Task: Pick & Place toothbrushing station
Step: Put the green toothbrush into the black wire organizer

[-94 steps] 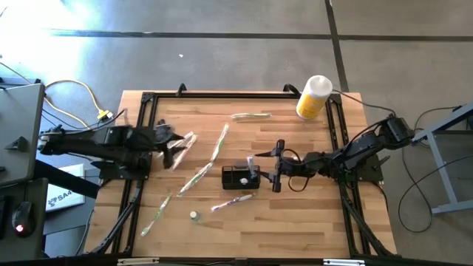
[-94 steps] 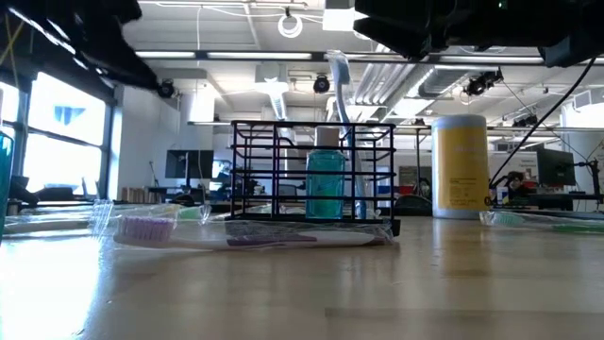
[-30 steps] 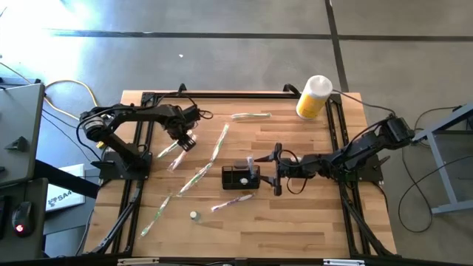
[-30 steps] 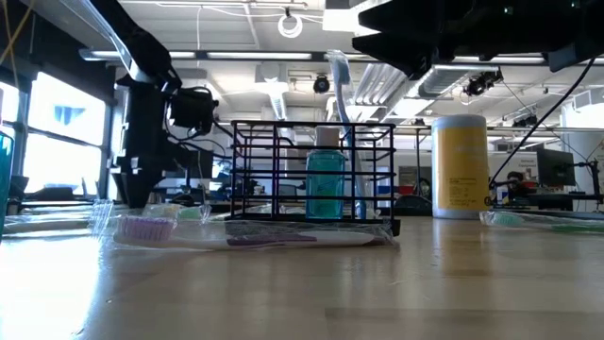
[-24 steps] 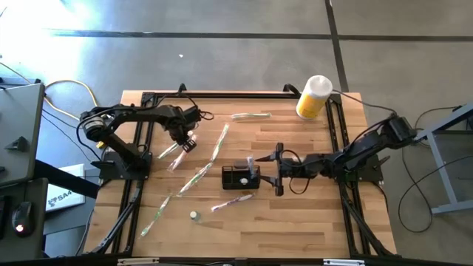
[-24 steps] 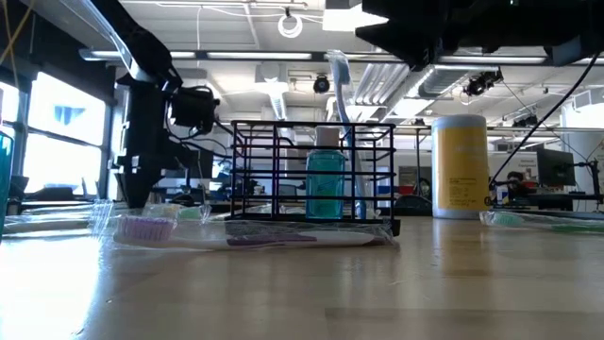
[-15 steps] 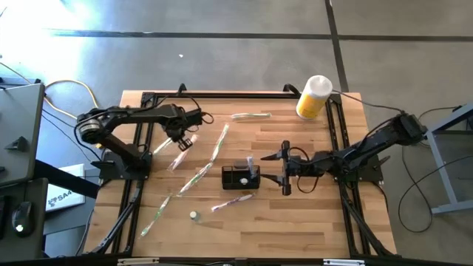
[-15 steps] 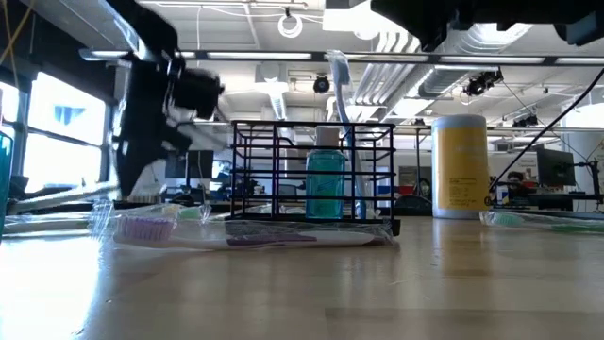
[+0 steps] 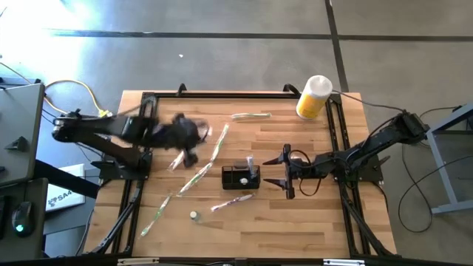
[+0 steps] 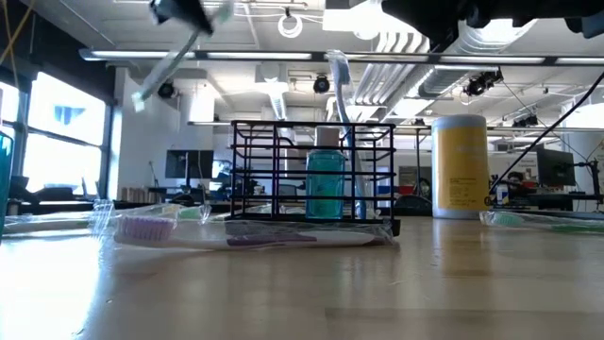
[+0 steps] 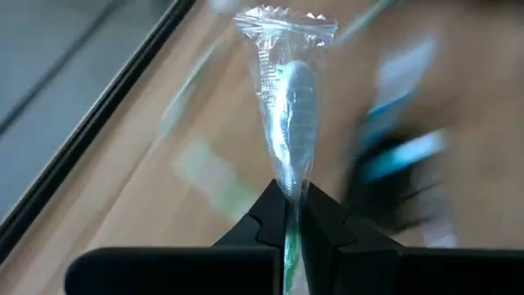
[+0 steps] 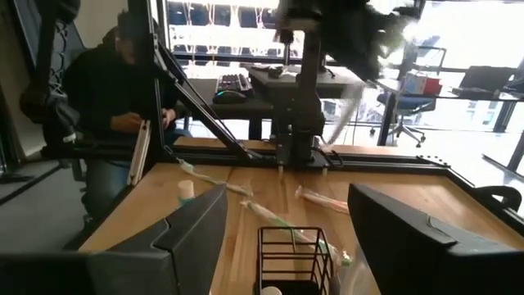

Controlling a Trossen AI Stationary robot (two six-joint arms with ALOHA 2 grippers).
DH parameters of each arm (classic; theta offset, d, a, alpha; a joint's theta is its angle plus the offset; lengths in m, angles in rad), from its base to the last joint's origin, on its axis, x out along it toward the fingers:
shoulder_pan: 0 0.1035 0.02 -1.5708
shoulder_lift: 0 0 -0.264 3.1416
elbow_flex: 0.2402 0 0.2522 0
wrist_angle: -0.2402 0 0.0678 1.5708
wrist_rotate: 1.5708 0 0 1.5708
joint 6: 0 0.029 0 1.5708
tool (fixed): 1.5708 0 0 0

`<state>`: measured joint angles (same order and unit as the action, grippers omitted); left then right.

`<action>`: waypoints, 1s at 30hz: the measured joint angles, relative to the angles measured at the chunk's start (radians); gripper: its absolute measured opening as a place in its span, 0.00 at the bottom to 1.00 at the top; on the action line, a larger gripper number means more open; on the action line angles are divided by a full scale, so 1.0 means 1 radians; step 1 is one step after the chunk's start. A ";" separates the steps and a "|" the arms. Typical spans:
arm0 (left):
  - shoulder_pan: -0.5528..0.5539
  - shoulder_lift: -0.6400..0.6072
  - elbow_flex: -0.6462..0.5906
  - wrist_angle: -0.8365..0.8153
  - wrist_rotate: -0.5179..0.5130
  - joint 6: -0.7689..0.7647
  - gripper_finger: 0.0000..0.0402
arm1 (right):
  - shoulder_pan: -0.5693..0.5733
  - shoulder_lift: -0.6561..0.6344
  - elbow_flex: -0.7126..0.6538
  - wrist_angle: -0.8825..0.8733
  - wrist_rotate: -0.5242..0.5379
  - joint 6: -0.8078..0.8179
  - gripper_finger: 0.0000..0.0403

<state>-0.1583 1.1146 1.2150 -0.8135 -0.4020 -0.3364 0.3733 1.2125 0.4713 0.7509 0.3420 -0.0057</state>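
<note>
Changed since a second ago: the left gripper, then low over the wrapped brushes on the table's left side, has closed and risen with one wrapped toothbrush pinched between its fingertips, the arm now blurred in motion toward the toothbrushing station; the right gripper has drawn back slightly from the station's right side. Item: toothbrushing station, a small black wire-grid box, low-walled and open-topped, standing upright near the table's centre. Contents: a teal bottle and one upright toothbrush rising above the rim (so it appears partly stocked already). Right gripper: jaws spread wide, empty, just beside the station and facing it. Remaining loose: several wrapped toothbrushes, one lying just in front of the station, one long one to its left, another beyond it toward the yellow bottle, which stands well apart at the far right corner; a small white-capped teal bottle sits in front and to the left. Progress: judged roughly midway, with the lifted brush yet to be delivered and the others still to collect. A person sits beyond the table's left edge in the right wrist view.
</note>
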 joint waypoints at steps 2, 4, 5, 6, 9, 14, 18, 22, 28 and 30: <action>-0.109 -0.033 -0.099 0.223 -0.050 0.073 0.02 | 0.000 0.000 0.000 0.001 0.000 0.018 0.62; -0.191 -0.049 -0.194 0.428 -0.114 0.150 0.02 | 0.000 0.000 0.000 0.001 0.000 0.030 0.62; -0.220 -0.056 -0.243 0.531 -0.147 0.195 0.02 | 0.000 0.000 0.000 0.001 0.000 0.033 0.62; -0.246 -0.062 -0.286 0.637 -0.163 0.242 0.02 | 0.000 0.000 0.000 0.001 0.000 0.036 0.62; -0.288 -0.071 -0.409 0.973 -0.135 0.369 0.02 | 0.000 0.000 0.000 0.002 0.000 0.036 0.62; -0.253 -0.065 -0.551 1.246 -0.089 0.433 0.02 | 0.000 0.002 0.000 0.007 0.000 0.036 0.62; -0.191 -0.065 -0.628 1.387 -0.052 0.410 0.02 | 0.000 0.002 0.000 0.007 -0.004 0.040 0.62; -0.145 -0.051 -0.671 1.472 -0.003 0.368 0.02 | 0.000 0.002 0.000 0.006 -0.005 0.040 0.62; -0.144 -0.027 -0.685 1.465 -0.009 0.305 0.02 | 0.000 0.003 0.000 -0.024 -0.006 0.040 0.56; -0.143 -0.023 -0.688 1.457 -0.016 0.298 0.02 | 0.000 0.003 0.000 -0.025 -0.009 0.039 0.54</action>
<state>-0.3012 1.0914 0.5270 0.6434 -0.4180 -0.0387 0.3733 1.2152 0.4718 0.7256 0.3325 0.0338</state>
